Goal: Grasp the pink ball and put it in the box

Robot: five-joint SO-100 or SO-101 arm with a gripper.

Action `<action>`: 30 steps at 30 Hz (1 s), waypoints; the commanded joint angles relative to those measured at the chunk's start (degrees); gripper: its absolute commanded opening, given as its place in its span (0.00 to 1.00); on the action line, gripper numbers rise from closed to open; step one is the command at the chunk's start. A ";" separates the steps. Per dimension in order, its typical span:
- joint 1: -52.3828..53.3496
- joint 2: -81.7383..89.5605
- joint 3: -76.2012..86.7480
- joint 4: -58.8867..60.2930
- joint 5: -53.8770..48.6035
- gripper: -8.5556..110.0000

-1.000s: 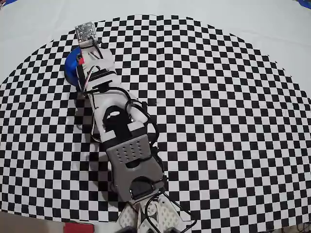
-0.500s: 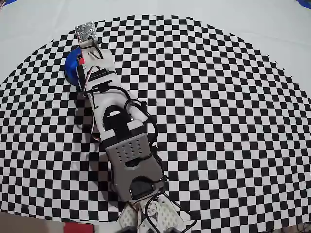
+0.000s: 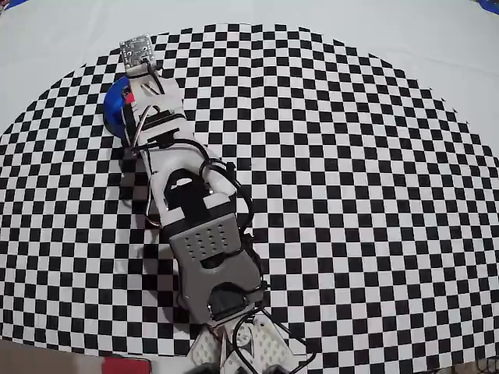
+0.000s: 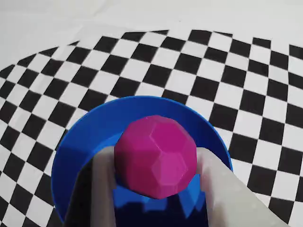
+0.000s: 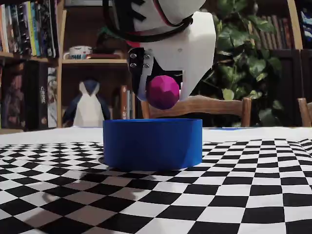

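One pink ball point(image 5: 163, 91) sits clamped in the end effector point(image 4: 156, 165) above the box point(image 5: 152, 143) (nothing visible inside).

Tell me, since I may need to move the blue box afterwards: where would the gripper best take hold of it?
Probably the box's thin upright wall at the rim, coming straight down with one finger inside and one outside. It is a wide, low, open-topped tub, likely too broad to span. Right now the gripper holds the pink ball above it, so that must be released first.
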 commanded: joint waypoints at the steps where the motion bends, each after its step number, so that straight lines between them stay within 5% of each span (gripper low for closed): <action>1: -0.18 0.44 -2.55 -0.53 0.26 0.07; 12: -0.18 0.44 -2.55 -0.18 -0.09 0.08; 16: 0.00 0.35 -2.46 -0.09 -0.18 0.32; 30: -0.09 3.34 -1.76 -0.09 2.72 0.32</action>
